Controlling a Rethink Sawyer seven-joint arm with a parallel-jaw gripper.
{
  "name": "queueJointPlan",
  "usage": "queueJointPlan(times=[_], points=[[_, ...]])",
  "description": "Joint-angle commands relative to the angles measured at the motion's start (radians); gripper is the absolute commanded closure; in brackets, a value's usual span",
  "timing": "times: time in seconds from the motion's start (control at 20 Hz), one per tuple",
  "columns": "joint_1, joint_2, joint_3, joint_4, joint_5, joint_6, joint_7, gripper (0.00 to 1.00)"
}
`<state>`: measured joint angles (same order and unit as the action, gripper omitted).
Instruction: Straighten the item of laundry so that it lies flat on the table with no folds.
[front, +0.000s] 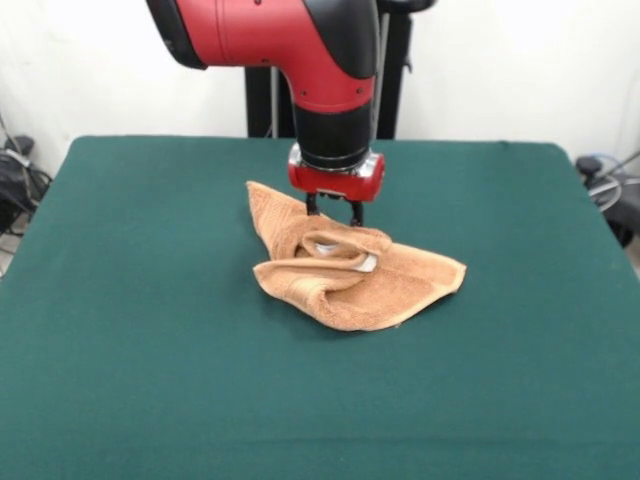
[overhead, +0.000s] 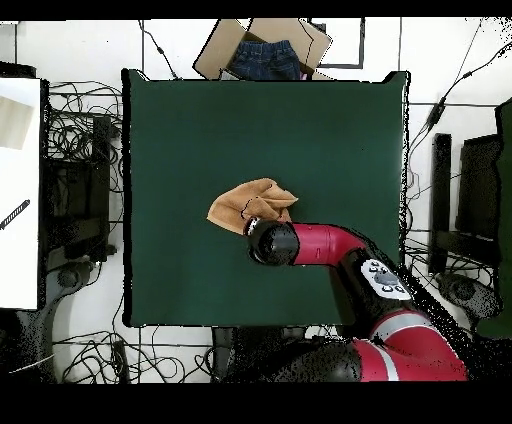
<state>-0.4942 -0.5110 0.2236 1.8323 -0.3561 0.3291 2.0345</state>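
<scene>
Near the middle of the table (front: 130, 300), I find the towel (front: 400, 290) lying crumpled, not flat: one corner points toward the pedestal side, a wider flap spreads the opposite way, and a rolled fold runs across its centre, exposing a paler patch I cannot identify. From the front camera, the gripper (front: 333, 212) stands directly over the towel's raised middle, its two dark fingers (front: 312, 204) reaching down to the cloth almost fully open. Their tips are sunk into or behind the folds, so I cannot tell whether they have pinched any fabric. From the overhead camera, the arm's wrist covers the gripper entirely and hides the towel's edge nearest the base. Beyond the table's far edge, an open cardboard box (overhead: 215, 52) holds blue cloth (overhead: 265, 58), partly cut off.
</scene>
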Motion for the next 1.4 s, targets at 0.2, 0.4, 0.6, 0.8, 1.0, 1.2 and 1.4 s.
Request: queueJointPlan(times=[0.2, 0.4, 0.6, 0.8, 1.0, 1.2, 1.4], points=[[-0.015, -0.108, 0.048, 0.011, 0.002, 0.073, 0.004, 0.00], [0.005, -0.174, 0.038, 0.053, 0.000, 0.067, 0.020, 0.00], [0.013, -0.205, 0.040, 0.061, -0.005, 0.064, 0.019, 0.00], [0.018, -0.219, 0.034, 0.072, -0.013, 0.039, 0.029, 0.00], [0.016, -0.255, 0.031, 0.108, -0.008, 0.038, 0.040, 0.00], [-0.007, -0.237, 0.035, 0.112, -0.022, 0.005, 0.035, 0.00], [-0.025, -0.209, 0.046, 0.101, -0.032, -0.018, 0.025, 0.00]])
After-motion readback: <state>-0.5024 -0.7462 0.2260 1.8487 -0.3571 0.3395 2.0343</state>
